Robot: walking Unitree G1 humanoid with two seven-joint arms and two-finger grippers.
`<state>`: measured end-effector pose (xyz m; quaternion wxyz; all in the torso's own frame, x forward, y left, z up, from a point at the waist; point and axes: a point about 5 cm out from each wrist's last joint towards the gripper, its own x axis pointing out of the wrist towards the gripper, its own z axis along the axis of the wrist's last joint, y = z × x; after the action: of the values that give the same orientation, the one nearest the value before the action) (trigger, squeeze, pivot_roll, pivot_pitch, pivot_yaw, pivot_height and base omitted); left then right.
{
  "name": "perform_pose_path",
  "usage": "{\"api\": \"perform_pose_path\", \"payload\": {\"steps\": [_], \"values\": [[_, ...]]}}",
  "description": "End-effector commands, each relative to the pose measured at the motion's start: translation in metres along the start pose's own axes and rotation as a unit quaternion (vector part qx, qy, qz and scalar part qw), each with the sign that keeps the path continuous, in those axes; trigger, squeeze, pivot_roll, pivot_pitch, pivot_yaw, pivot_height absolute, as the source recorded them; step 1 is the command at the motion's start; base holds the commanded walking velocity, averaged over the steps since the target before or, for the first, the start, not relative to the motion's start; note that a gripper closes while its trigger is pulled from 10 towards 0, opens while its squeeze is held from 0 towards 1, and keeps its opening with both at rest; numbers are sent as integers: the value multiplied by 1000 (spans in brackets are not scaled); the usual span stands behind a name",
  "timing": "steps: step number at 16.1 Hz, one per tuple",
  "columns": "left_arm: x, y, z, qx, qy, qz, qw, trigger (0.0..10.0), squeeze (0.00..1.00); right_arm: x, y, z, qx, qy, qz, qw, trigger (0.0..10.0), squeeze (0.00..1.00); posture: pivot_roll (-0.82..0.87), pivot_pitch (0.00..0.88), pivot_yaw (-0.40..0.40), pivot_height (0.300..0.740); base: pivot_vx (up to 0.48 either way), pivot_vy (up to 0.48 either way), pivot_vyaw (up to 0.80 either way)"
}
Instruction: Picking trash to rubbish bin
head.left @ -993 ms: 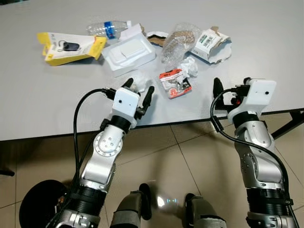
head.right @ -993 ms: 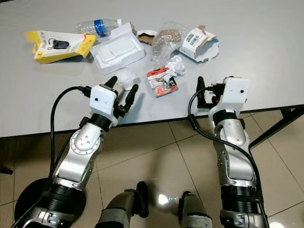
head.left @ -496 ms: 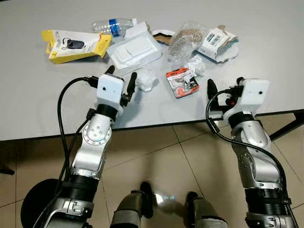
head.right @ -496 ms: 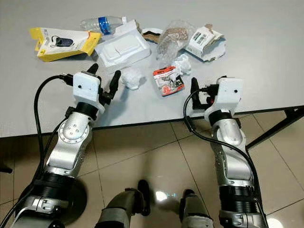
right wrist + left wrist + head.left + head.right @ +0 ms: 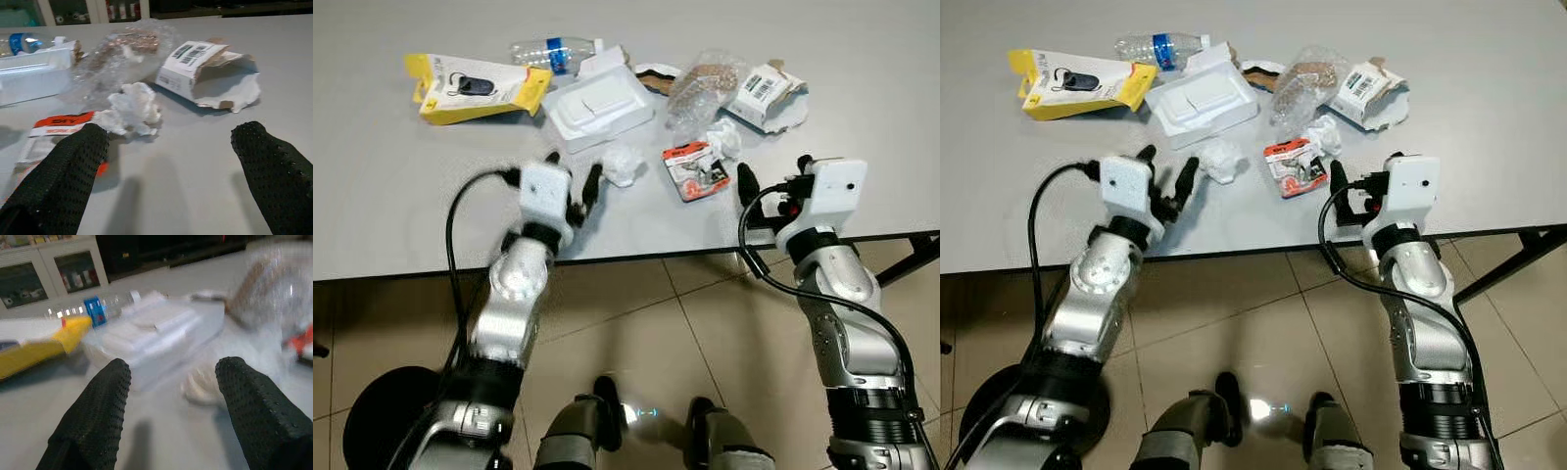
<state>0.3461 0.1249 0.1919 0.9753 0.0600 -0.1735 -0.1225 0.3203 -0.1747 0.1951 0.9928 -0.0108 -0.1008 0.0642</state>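
Trash lies on the grey table [image 5: 391,196] ahead of you. Nearest, your left gripper [image 5: 573,181] and right gripper [image 5: 168,161] hover with jaws spread; just beyond sit a white wad [image 5: 623,164] and red packet [image 5: 694,168], farther the tray [image 5: 597,106] and bottle [image 5: 548,51].

Worktop [image 5: 401,225]: carrying all the trash.
Far row, left to right: card pack [image 5: 475,86], bottle [image 5: 551,49], tray [image 5: 598,107], bag [image 5: 705,83], box [image 5: 766,91].
Nearer: wad [image 5: 623,164] lying left of packet [image 5: 693,169].
Bin [image 5: 386,419]: sitting on floor, lower left.
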Motion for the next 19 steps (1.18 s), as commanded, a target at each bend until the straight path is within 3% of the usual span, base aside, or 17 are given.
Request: {"api": "perform_pose_path", "payload": {"steps": [1,6,11,14,15,16,17,19], "values": [[2,4,2,-14,-4,-5,1000,10000,0,-2,2,5,9,-6,14,1000,10000,0,11,283,52,740,0,0,0],[16,2,15,-17,-19,-71,997,10000,0,-2,6,15,7,-11,58,998,10000,0,8,275,59,740,0,0,0],[23,-3,17,9,-16,-129,991,10000,0,2,8,26,21,-12,81,996,10000,0,9,280,59,740,0,0,0],[25,-2,17,16,-13,-126,992,10000,0,3,10,28,16,-11,91,996,10000,0,10,284,57,740,0,0,0],[26,-2,16,18,-14,-121,992,10000,47,3,10,28,17,-10,91,996,10000,0,10,284,57,740,0,0,0],[26,-1,16,17,-15,-115,993,10000,643,3,11,28,17,-7,93,995,10000,0,12,286,56,740,0,0,0],[24,-4,14,18,-13,-123,992,10000,1000,3,12,27,19,-4,96,995,10000,0,12,287,55,740,0,0,0],[23,-1,13,19,-13,-117,993,10000,1000,3,12,26,18,-2,97,995,10000,0,16,292,55,740,0,0,0]]}}
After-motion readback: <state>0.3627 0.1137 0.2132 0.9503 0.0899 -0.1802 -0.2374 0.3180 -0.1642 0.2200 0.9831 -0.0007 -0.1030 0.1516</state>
